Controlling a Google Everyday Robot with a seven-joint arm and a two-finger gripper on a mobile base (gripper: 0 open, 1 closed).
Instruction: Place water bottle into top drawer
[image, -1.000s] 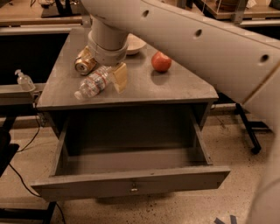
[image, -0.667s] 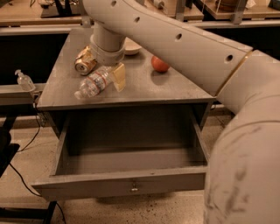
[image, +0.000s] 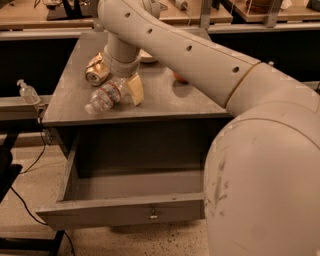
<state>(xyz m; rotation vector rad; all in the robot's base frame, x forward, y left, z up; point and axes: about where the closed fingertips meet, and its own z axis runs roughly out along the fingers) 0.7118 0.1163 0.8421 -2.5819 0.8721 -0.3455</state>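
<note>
i see the gripper (image: 121, 89) down on the back end of the water bottle (image: 104, 98), more than half open, but i can't tell if it's got hold of it. bottle's on the cabinet top (image: 170, 102) near the front left, cap pointing front-left, just beside a soda can (image: 95, 73). top drawer (image: 125, 209) is pulled open below, w/ nothing in it.

Matt beige plastic claw (image: 123, 92) at clear ribbed plastic water bottle (image: 103, 98) over matt grey cabinet top (image: 170, 102).
</note>
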